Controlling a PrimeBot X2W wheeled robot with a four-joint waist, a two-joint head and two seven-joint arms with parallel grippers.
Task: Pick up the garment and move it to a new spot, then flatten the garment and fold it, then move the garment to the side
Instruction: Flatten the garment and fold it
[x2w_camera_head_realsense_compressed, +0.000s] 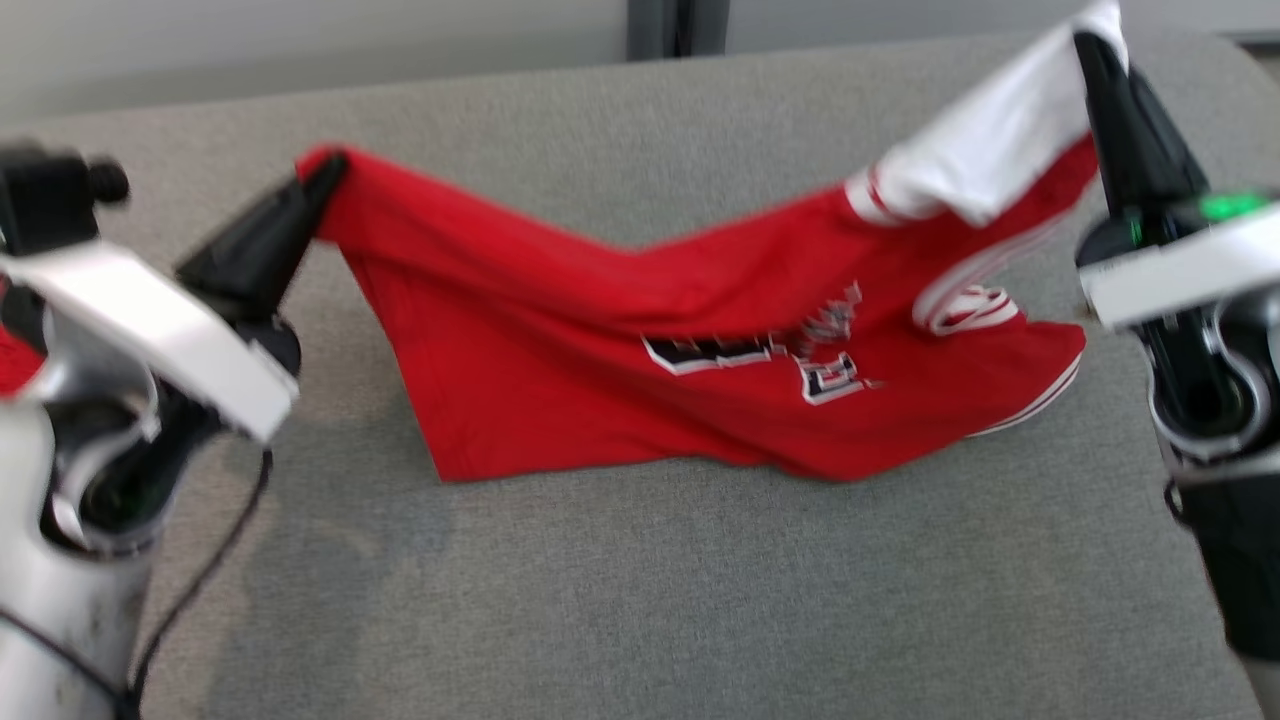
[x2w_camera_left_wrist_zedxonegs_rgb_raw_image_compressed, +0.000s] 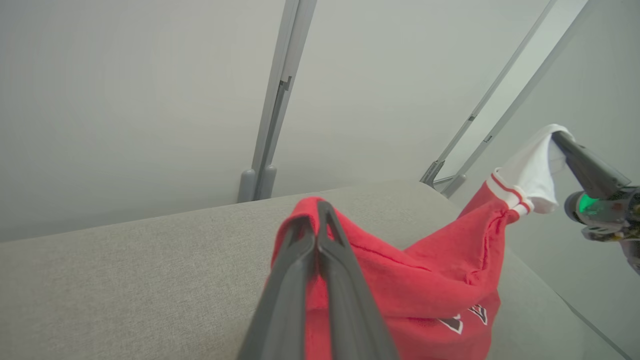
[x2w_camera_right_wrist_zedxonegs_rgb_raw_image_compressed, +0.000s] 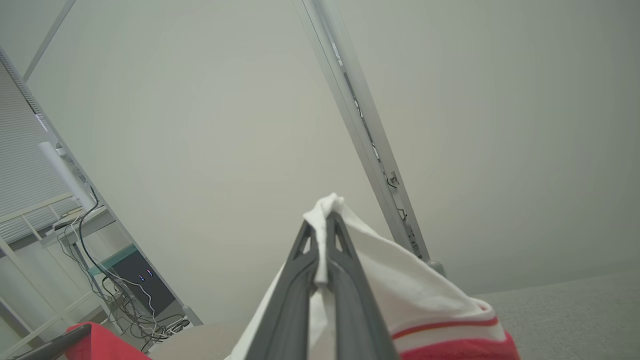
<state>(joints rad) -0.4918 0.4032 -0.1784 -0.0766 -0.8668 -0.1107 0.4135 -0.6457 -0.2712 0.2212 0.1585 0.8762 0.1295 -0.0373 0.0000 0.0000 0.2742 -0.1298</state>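
Two pinches: we hold the red garment (x2w_camera_head_realsense_compressed: 620, 340) stretched over the grey cushion (x2w_camera_head_realsense_compressed: 640, 600), lower edge touching it. Our left gripper (x2w_camera_head_realsense_compressed: 327, 168) clamps a red corner, our right gripper (x2w_camera_head_realsense_compressed: 1090, 45) the white sleeve (x2w_camera_head_realsense_compressed: 980, 150).

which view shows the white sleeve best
The head view: the whole sleeve shows, from striped cuff to the tip pinched by the right gripper, though blurred. The left wrist view shows the sleeve sharp but small; the right wrist view shows the sleeve close but cut off at the bottom edge.
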